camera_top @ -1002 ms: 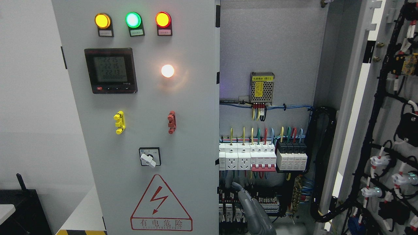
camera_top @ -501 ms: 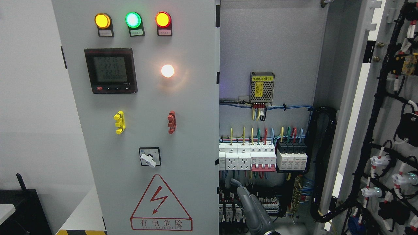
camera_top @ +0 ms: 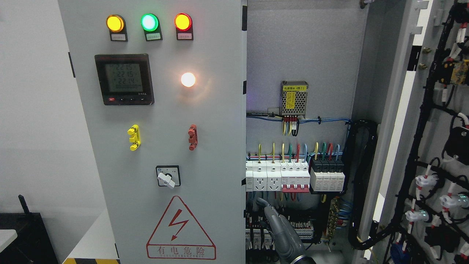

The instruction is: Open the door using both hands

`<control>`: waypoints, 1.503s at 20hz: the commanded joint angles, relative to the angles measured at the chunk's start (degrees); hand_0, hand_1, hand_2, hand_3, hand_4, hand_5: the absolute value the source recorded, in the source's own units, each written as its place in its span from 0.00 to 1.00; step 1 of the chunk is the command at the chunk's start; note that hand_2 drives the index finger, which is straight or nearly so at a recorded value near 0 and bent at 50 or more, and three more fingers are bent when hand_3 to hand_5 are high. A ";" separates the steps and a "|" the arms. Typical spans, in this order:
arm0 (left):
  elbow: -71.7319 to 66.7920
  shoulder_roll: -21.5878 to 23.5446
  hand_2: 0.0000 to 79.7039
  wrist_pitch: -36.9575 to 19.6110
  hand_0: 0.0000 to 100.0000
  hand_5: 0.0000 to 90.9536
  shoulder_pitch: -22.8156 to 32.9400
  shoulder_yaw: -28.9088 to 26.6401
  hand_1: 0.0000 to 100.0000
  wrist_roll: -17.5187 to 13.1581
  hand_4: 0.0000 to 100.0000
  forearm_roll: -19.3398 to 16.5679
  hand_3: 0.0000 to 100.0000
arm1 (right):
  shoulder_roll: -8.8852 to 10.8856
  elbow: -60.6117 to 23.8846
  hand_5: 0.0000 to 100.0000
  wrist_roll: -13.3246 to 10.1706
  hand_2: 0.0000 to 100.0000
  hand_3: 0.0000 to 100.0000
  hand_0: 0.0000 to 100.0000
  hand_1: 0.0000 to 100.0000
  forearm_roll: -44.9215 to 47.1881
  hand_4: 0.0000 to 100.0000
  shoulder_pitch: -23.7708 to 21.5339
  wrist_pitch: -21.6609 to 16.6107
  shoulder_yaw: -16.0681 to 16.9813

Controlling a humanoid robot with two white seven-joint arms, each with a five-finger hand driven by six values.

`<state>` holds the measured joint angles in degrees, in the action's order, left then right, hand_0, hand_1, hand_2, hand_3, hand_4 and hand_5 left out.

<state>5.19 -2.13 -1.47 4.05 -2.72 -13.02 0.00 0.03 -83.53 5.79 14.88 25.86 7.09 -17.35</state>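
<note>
A white wall fills the frame's left, the closed grey left door (camera_top: 161, 146) with lit lamps stands centre-left, the right door (camera_top: 421, 128) hangs swung open at far right, and at bottom centre a grey robot hand (camera_top: 273, 220) points one finger (camera_top: 262, 202) up inside the cabinet (camera_top: 304, 55), its grip impossible to tell.

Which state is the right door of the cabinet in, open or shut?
Open. The right door is swung far out, showing its inner wiring, and the breakers inside the cabinet are in plain view.

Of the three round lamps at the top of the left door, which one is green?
The middle lamp is green; the one to its left is amber and the one to its right is red.
</note>
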 commanded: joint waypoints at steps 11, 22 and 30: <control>0.00 0.02 0.00 -0.11 0.00 0.00 -0.01 0.00 0.00 0.01 0.00 1.32 0.00 | 0.06 0.47 0.00 2.21 0.00 0.00 0.38 0.00 1.82 0.00 1.03 0.03 -0.58; 0.00 0.02 0.00 -0.11 0.00 0.00 -0.01 0.00 0.00 0.01 0.00 1.32 0.00 | 0.50 2.14 0.00 3.79 0.00 0.00 0.38 0.00 1.91 0.00 1.82 0.03 -0.41; 0.00 0.02 0.00 -0.11 0.00 0.00 -0.01 0.00 0.00 0.01 0.00 1.32 0.00 | 0.59 3.02 0.00 6.34 0.00 0.00 0.38 0.00 1.91 0.00 2.35 0.03 -0.49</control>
<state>5.18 -2.13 -1.62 4.04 -2.72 -12.98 0.00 0.00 -81.77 11.36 16.80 27.86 7.09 -17.80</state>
